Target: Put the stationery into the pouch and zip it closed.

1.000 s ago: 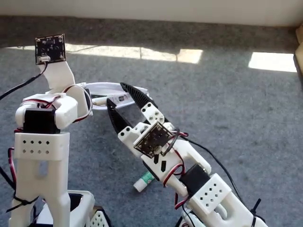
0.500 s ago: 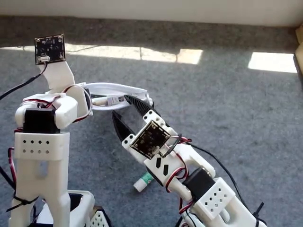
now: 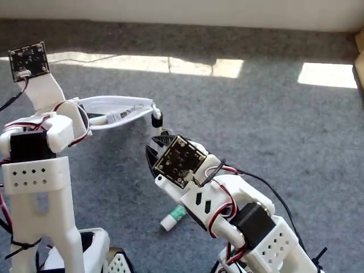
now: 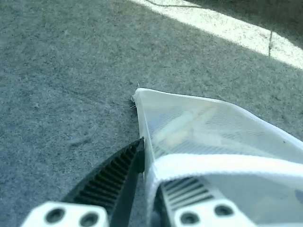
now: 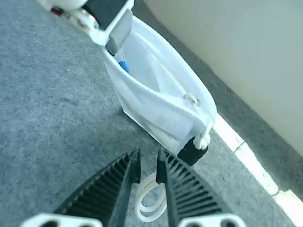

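A white mesh pouch (image 3: 116, 110) is held off the grey carpet, with my left gripper (image 4: 144, 163) shut on its end seam. Through the mesh (image 5: 156, 94) I see a blue pen (image 5: 124, 66) and pale stationery. The pouch's black zipper tab (image 5: 191, 151) hangs at the far corner, trailing a white cord loop (image 5: 150, 198). My right gripper (image 5: 147, 158) sits just below that corner, its black jaws nearly together with the loop between them. A white stick with a green band (image 3: 173, 218) lies on the carpet beside the right arm's base.
Grey carpet (image 3: 273, 125) stretches open to the right. Sunlit patches (image 3: 327, 74) fall along the back, below a pale wall. A tan box corner (image 3: 360, 51) pokes in at the right edge.
The right gripper's jaws went from wide open to nearly together and drew back toward its base. The left arm swung left, carrying the pouch with it.
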`<act>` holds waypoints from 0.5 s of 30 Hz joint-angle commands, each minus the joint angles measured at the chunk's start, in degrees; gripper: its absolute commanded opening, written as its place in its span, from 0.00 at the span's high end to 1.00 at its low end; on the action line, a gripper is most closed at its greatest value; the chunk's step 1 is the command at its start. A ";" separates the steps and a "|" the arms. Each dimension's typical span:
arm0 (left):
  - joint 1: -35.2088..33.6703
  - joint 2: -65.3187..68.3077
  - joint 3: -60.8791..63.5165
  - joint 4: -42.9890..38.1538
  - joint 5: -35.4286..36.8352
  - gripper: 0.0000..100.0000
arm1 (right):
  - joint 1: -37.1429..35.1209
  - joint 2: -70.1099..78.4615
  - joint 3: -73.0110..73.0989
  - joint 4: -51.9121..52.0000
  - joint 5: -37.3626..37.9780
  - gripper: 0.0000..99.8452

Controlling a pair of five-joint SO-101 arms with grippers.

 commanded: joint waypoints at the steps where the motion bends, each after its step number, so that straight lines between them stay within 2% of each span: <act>1: -2.68 -2.24 -1.01 -0.44 -0.26 0.99 | -0.04 -0.92 -6.73 7.25 0.18 0.95; 9: -3.82 -2.07 -0.40 -0.53 -0.26 0.99 | -0.04 -0.84 -8.40 18.24 -1.14 0.95; 15: -3.82 -2.24 0.66 -0.53 -0.26 0.99 | 1.45 -0.75 -4.70 22.73 -18.11 0.95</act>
